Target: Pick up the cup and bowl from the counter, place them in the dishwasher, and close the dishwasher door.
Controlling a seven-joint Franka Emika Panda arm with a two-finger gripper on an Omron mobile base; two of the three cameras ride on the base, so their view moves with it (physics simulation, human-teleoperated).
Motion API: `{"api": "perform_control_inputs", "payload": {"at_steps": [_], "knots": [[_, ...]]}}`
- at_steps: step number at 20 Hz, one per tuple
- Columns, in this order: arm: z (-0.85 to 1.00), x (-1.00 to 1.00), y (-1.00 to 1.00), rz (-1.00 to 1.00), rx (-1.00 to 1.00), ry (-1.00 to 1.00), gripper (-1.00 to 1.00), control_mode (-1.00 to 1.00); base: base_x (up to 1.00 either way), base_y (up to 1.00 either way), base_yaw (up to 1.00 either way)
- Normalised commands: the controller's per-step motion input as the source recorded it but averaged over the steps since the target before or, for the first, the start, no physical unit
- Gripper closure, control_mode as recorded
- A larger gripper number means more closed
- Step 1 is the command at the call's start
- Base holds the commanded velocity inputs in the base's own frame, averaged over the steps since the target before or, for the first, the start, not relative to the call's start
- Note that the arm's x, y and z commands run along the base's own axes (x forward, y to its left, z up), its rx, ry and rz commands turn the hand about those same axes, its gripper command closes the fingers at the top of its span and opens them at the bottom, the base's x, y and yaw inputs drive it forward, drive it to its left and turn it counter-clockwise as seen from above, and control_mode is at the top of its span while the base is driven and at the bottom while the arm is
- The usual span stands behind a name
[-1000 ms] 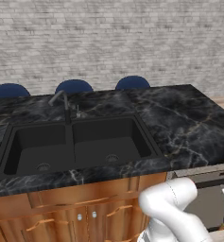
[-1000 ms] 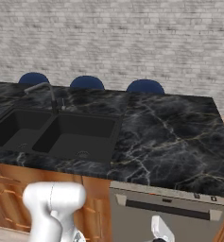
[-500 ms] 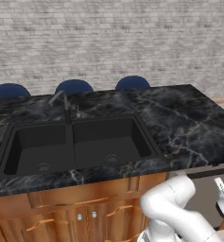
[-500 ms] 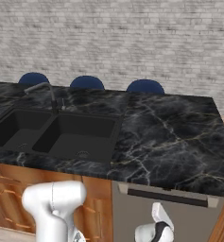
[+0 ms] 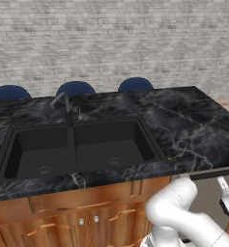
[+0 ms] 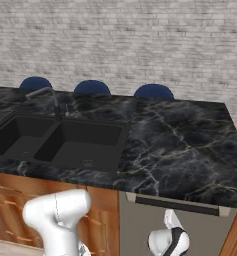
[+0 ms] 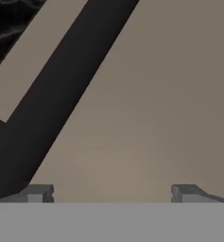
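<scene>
The dishwasher door (image 6: 200, 232), a flat grey panel with a dark bar (image 6: 176, 204) along its top, stands nearly upright under the black marble counter (image 6: 185, 145). It covers the inside of the dishwasher. My gripper (image 6: 171, 221) is low in front of the door, just below the bar, and it is also at the right edge of the left base view (image 5: 226, 192). In the hand view its fingertips (image 7: 38, 193) stand wide apart close against the grey door panel (image 7: 146, 104), with nothing between them. The cup and the bowl are out of view.
A black double sink (image 5: 79, 147) with a faucet (image 5: 63, 103) is set in the counter to the left. Brown wooden cabinets (image 5: 82, 217) flank the dishwasher. Three blue stool tops (image 6: 92, 86) stand behind the counter before a brick wall.
The dishwasher door has swung up towards the counter edge, and the gap above it has narrowed. My hand has risen with it, staying against the panel.
</scene>
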Motion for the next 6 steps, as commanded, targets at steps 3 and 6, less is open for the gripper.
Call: {"api": "perform_control_inputs", "payload": {"at_steps": [3, 6], "knots": [[-0.23, 0.66, 0.0, -0.08, 0.0, 0.0, -1.0, -1.0, 0.0, 0.0, 0.0], [-0.25, 0.69, 0.0, -0.08, 0.0, 0.0, -1.0, -1.0, 0.0, 0.0, 0.0]]}}
